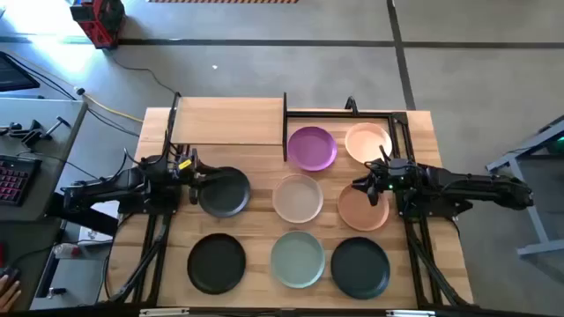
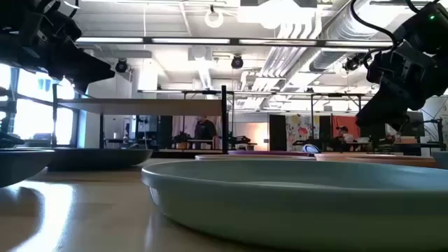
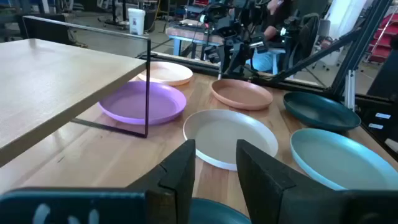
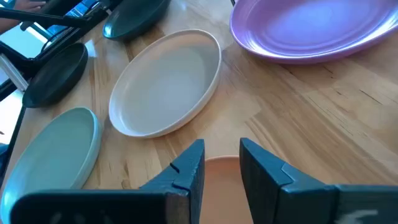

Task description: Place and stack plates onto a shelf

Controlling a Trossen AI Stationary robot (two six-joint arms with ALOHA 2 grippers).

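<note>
Shelf (image 1: 231, 121): pale plank on thin black uprights, standing at the table's far edge, beyond the left gripper (image 1: 196, 174). No plate lies on the plank. Purple plate (image 1: 312, 147) sits just beside the plank's end; cream plate (image 1: 367, 141) lies beyond the right gripper (image 1: 367, 186). Left gripper hovers at the rim of a black plate (image 1: 224, 192), fingers slightly apart, holding nothing. Right gripper hangs over the terracotta plate (image 1: 363, 210), narrow gap between its fingers, gripping nothing. Beige plate (image 1: 298, 198) rests between both grippers.
</note>
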